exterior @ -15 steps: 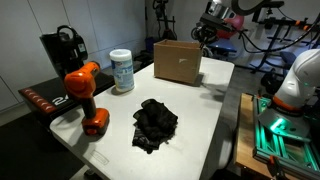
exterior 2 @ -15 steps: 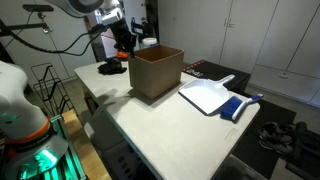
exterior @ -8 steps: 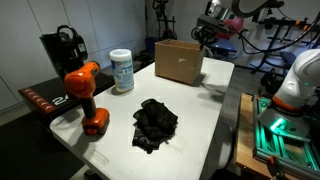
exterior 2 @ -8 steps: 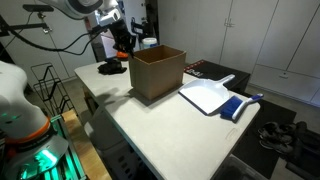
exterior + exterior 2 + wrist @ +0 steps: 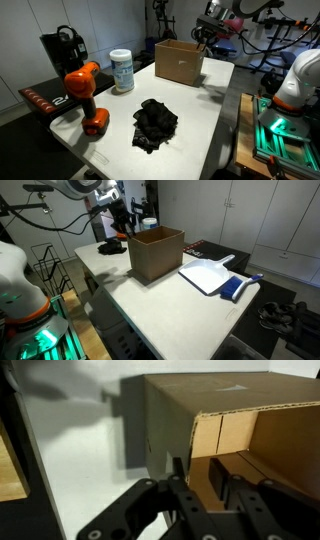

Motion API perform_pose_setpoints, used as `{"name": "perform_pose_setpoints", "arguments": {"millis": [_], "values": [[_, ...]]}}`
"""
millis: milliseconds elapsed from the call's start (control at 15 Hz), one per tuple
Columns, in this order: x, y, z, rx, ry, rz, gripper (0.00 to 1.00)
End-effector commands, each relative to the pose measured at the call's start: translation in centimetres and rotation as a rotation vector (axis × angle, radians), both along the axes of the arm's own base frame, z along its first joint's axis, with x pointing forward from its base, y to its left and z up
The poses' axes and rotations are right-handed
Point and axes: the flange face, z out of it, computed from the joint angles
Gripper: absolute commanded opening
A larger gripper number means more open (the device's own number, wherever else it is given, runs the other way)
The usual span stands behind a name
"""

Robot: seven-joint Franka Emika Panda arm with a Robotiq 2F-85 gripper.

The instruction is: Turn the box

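The plain brown cardboard box [image 5: 178,62] stands open-topped at the far end of the white table [image 5: 212,112]; it also shows in an exterior view [image 5: 155,255]. My gripper [image 5: 203,37] hangs over the box's far top corner, seen too in an exterior view [image 5: 125,225]. In the wrist view the gripper [image 5: 198,478] straddles a box [image 5: 240,420] wall, with one finger [image 5: 178,472] outside and the other inside. A gap shows between the fingers, so the jaws look open.
A white blue-labelled canister [image 5: 122,71], an orange drill [image 5: 85,95] and a crumpled black cloth [image 5: 154,123] lie on the table. A black machine [image 5: 62,50] stands at the back edge. A white dustpan [image 5: 205,277] with a blue brush [image 5: 238,285] lies beside the box.
The gripper has opened slightly at the box's top edge. The box has moved slightly.
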Motion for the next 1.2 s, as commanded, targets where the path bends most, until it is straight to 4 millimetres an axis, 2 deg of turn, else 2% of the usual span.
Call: {"name": "perform_pose_setpoints", "arguments": {"millis": [0,67,133,200,333,600,800,1133], "values": [[-0.6,0.3,1.2,-0.002,-0.037,-0.012,0.66],[-0.8,0.4,1.7,-0.003,-0.038,0.009,0.73],[-1.3,0.2,2.6,-0.002,-0.051,0.135,0.80],[-1.7,0.1,3.4,0.006,-0.042,0.187,0.88],[-2.6,-1.1,5.2,-0.009,0.001,0.303,0.99],[-4.7,-4.3,7.8,-0.092,0.192,0.431,1.00],[-5.2,-6.4,9.5,-0.211,0.279,0.514,1.00],[-5.1,-7.7,11.4,-0.389,0.298,0.738,1.00]]}}
